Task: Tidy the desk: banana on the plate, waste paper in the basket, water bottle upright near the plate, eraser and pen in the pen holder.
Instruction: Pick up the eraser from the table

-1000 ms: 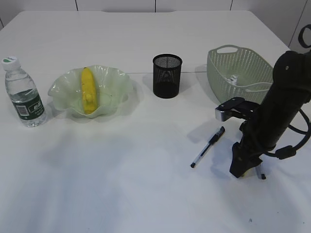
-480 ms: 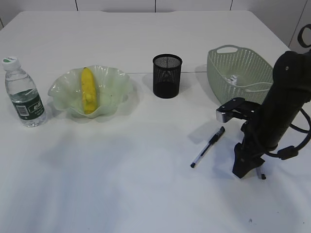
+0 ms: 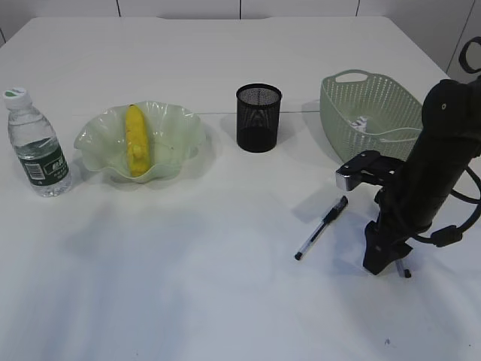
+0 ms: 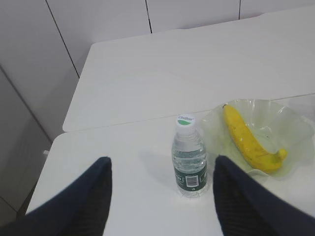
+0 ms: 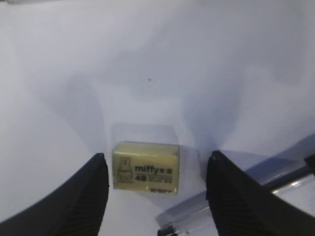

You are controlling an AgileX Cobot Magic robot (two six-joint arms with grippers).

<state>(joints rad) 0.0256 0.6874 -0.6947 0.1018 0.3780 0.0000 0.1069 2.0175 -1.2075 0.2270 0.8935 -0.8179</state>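
In the exterior view we cannot see the eraser; the right arm (image 3: 428, 173) hides it. The right wrist view shows the eraser (image 5: 145, 168) lying flat on the table (image 3: 225, 286), a printed yellow block, between the two dark fingers (image 5: 81, 196) and apart from both. A second pen at the lower right of that view is blurred and cut off by the frame edge. In the exterior view only its tip shows beside the gripper.

The contents of the basket (image 3: 370, 113) are partly screened by its wall; we make out a white scrap inside and no more. The left arm does not appear in the exterior view.

The pen (image 3: 322, 227) lies on the table just left of the right gripper (image 3: 385, 259). The mesh pen holder (image 3: 258, 117) stands behind it, well apart. The banana (image 3: 136, 140) lies in the plate (image 3: 184, 135), and the water bottle (image 3: 34, 143) stands upright beside the plate.

The right arm slants down with its gripper pointing at the table, jaws wide apart, gripping nothing. The left gripper (image 4: 160, 196) is held well back from the bottle, also wide apart and empty.
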